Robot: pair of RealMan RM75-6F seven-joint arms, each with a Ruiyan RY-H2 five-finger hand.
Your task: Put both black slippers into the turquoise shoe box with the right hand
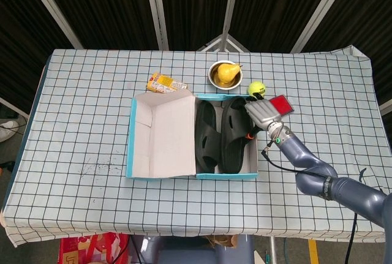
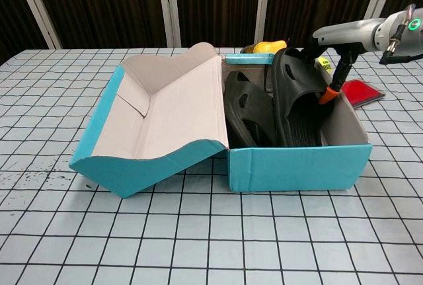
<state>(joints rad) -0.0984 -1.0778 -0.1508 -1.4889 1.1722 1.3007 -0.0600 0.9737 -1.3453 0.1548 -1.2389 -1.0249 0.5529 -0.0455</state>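
We see 2 black slippers in the turquoise shoe box [image 1: 228, 175]: the left slipper [image 1: 206, 135] lies flat, the right slipper [image 1: 234, 134] stands tilted on its edge. Both long axes run from the box's near wall to its far wall. The right hand [image 1: 263, 113] grips the right slipper's upper edge, fingers clamped on it.

A lab test bench: checked tablecloth [image 1: 92, 111] backed by black curtains [image 1: 110, 7].

Bowl [image 2: 264, 48] mostly behind shoe box [image 2: 297, 166]
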